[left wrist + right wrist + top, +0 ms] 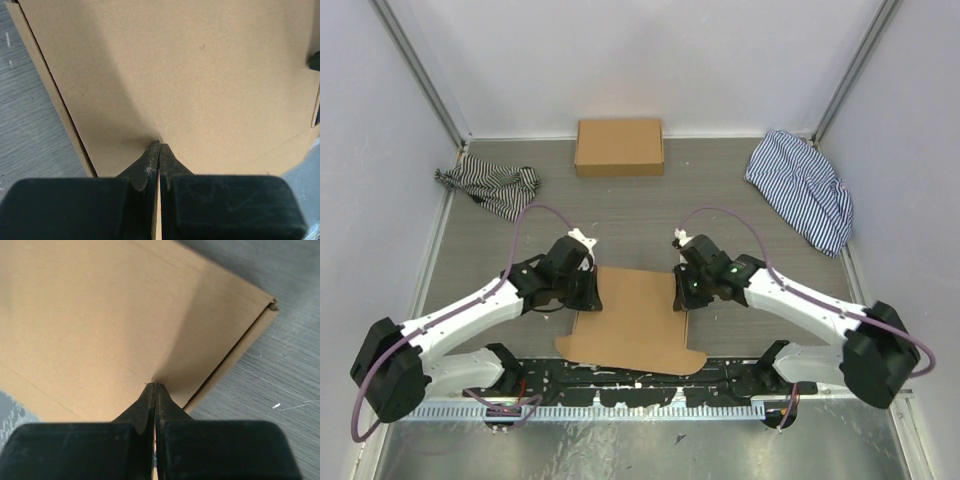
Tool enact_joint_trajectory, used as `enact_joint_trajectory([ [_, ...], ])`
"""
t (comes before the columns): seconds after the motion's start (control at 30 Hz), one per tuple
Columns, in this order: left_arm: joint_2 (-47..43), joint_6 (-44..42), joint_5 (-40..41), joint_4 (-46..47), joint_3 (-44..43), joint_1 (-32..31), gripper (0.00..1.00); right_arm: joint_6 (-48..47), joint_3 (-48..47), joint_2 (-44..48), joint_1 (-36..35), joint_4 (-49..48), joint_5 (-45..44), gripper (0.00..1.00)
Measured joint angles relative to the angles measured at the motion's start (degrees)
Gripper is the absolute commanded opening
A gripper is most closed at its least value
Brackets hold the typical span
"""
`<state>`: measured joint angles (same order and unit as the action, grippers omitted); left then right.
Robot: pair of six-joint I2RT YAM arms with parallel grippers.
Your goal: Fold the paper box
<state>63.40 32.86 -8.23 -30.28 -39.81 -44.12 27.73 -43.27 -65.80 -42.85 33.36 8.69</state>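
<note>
The paper box [635,320] lies flat on the grey table between my two arms, plain brown, with a rounded flap at its near edge. My left gripper [588,292] is shut, and its tips touch the box's left part. In the left wrist view the shut left gripper [159,144] rests on the brown panel [190,75], whose layered edge runs to the left. My right gripper [682,290] is shut at the box's right edge. In the right wrist view the right gripper [156,385] touches the panel [90,315] close to its folded right edge.
A neat closed cardboard box [619,147] stands at the back wall. A striped cloth [492,186] lies at the back left and another striped cloth [802,188] at the back right. White walls enclose the table. A black rail [620,385] runs along the near edge.
</note>
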Motion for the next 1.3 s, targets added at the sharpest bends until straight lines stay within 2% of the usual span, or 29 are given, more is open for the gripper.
enact_joint_trajectory([
  [0.2,5.6,0.9,-0.6,3.0,0.3,0.2,0.10,2.3,0.3,-6.6,-0.1,-3.4,-0.6,0.01],
  [0.43,12.5,0.1,2.0,4.5,-4.6,1.0,0.10,2.6,-7.1,-14.9,1.3,-3.5,-7.4,0.01],
  [0.57,19.1,-1.6,2.5,5.6,-10.2,3.8,0.10,2.3,-11.3,-19.9,5.6,-6.8,-10.6,0.01],
  [0.77,30.5,-4.7,1.0,8.8,-21.1,9.6,0.09,0.8,-18.9,-27.9,12.4,-10.1,-11.0,0.01],
  [0.93,39.7,-7.1,0.6,7.7,-32.4,13.3,0.10,-1.4,-28.6,-36.4,15.0,-10.5,-11.7,0.01],
  [1.1,44.9,-8.2,0.6,5.9,-40.4,15.8,0.14,-1.8,-35.4,-41.5,16.3,-10.4,-10.2,0.02],
  [1.17,45.0,-8.2,0.4,5.2,-41.9,16.4,0.20,-1.9,-37.6,-42.6,16.3,-9.5,-9.9,0.05],
  [1.23,44.6,-8.3,0.3,4.2,-43.4,16.7,0.30,-1.9,-39.3,-42.9,16.3,-8.4,-9.7,0.15],
  [1.3,42.6,-8.6,0.5,3.8,-43.6,17.0,0.39,-2.1,-40.5,-42.2,16.3,-7.7,-9.7,0.41],
])
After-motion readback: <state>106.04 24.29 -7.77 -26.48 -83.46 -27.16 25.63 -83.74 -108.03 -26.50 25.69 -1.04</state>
